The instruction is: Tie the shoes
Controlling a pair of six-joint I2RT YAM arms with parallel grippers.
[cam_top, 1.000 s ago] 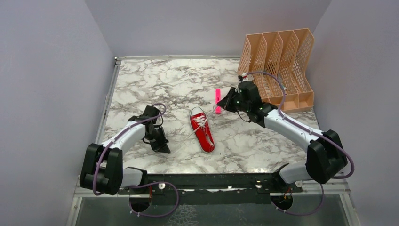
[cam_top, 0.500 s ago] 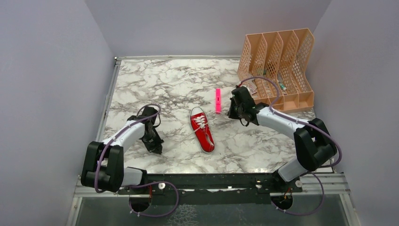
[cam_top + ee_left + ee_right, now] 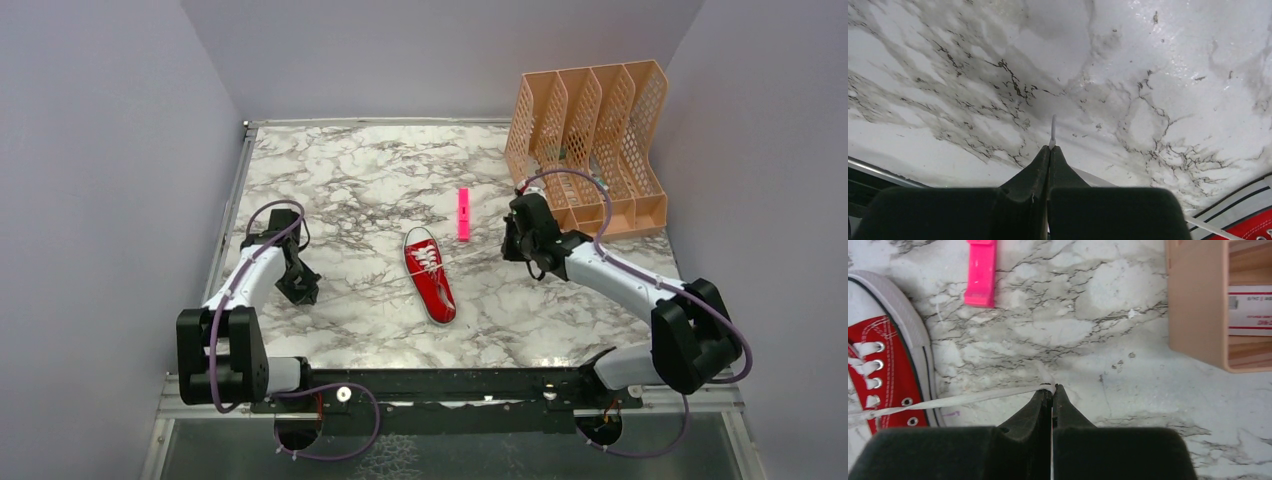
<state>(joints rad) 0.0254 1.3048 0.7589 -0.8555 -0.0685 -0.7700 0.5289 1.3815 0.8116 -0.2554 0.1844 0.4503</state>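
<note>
lying on marble (image 3: 350, 180), red sneaker (image 3: 432, 275), white toe cap, laces (image 3: 973, 398) stretched outward

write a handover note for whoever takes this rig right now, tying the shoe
The left end effector is shut on the tip of one white lace, out to the left of the sneaker.
The right end effector is shut on the other lace, drawn taut to the sneaker's right.
The sneaker lies mid-table, toe toward the far wall. The pink marker lies near the toe, apart from it.
Done: both lace ends gripped and stretched apart. Whether a first knot is in cannot be told.
Left: cross the laces, form loops and tighten a bow.
</note>
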